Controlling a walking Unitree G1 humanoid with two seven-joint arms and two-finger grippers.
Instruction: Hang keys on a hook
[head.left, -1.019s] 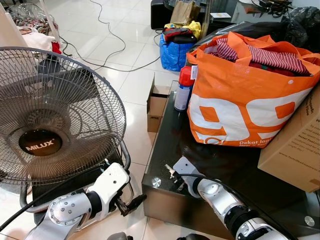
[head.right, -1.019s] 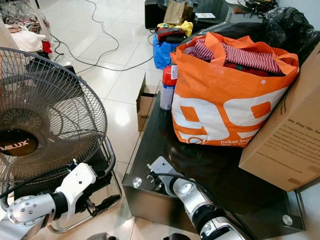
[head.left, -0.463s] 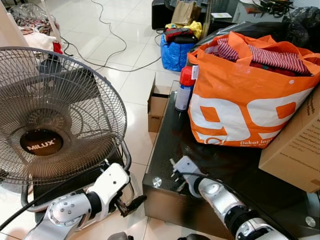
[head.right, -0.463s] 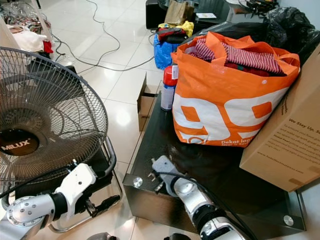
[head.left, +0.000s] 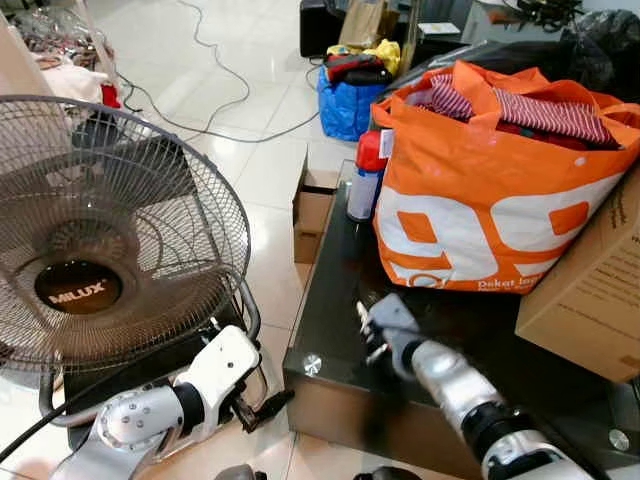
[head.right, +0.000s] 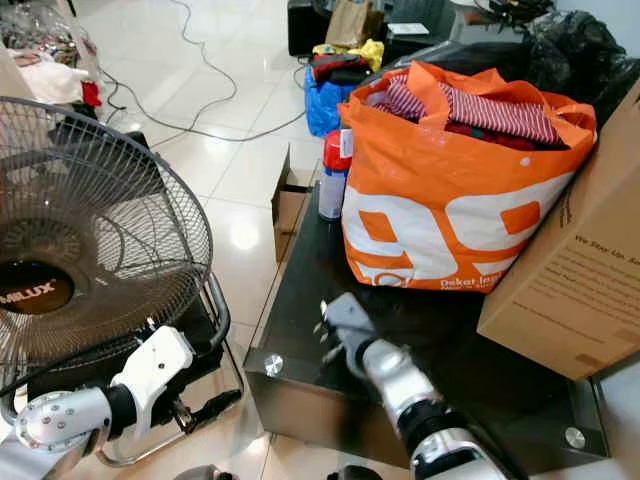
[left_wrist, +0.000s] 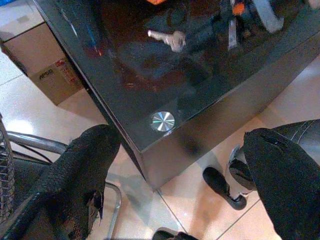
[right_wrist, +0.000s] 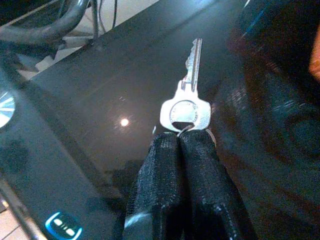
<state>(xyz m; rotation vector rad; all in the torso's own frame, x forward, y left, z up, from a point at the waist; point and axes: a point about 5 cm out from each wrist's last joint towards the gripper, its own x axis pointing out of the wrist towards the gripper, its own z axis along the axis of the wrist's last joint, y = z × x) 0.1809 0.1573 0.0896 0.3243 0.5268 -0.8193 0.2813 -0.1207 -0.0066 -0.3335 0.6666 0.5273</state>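
Nearest the robot, the left gripper (left_wrist: 180, 175) hung low beside the dark table's corner with its two black fingers spread wide and nothing between them, idling over the pale tiled floor (head.left: 270, 170) in front of the round wire-caged floor fan (head.left: 110, 235). A little farther on, the right gripper (right_wrist: 184, 137) was at work above the glossy black glass-topped table (head.left: 335, 300), its fingers pressed tight together on the ring of the small silver key (right_wrist: 187, 100). The key's head sat right at the fingertips and its blade ran straight on from them, so the long axis carried on the line of the fingers out over the glass (whether the key was just clear of the surface or brushing it could not be told from these views). The right arm plainly had the key, and the left was well apart from it, so I judged any hanging move to fall to the right arm alone. Beyond the gripper stood the big orange shopping bag stuffed with striped clothes (head.left: 480, 190), a red-capped spray can (head.left: 366, 180) beside it, and a brown cardboard box (head.left: 585, 300) at the table's right. No hook could be made out among these things, so which way the key would have to travel remained unsettled.
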